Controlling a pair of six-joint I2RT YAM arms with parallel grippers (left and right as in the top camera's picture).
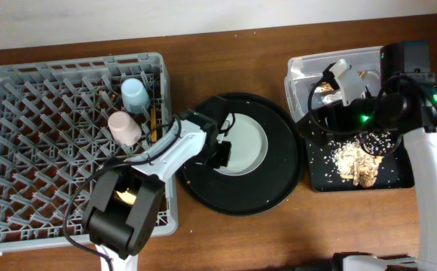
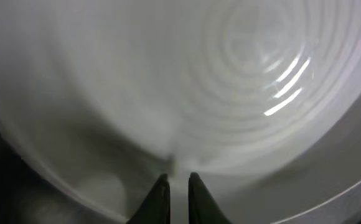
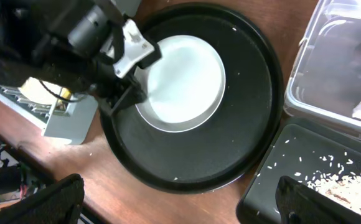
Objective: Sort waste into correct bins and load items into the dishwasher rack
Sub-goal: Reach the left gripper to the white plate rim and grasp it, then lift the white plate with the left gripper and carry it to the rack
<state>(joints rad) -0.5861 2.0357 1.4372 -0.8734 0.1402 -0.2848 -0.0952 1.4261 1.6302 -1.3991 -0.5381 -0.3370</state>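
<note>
**Plate loading: rim not yet held, grip next**

Rack (image 1: 68, 63), by far the biggest thing, sits just left of your left pincer (image 2: 177, 190). The pink cup (image 1: 124, 128) and blue cup (image 1: 135, 92) stand among its pegs. Under the pincer lies the round tray (image 1: 282, 177), and on it the plate (image 1: 249, 147). It is white, glossy, ringed with fine concentric ridges, and looks bare of food.

The fingers (image 2: 160, 202) are drawn nearly together on the plate's left rim but opening, so I judge you are not yet moving it to the rack. Next you need a grip on the plate, then a lift clear of the tray's lip and a carry leftward over the rack wall. Then tilt the plate to stand it between pegs. The thin, slick rim may slip.

Your right pincer (image 3: 180, 202) hangs spread wide and empty, well off to the right.
</note>
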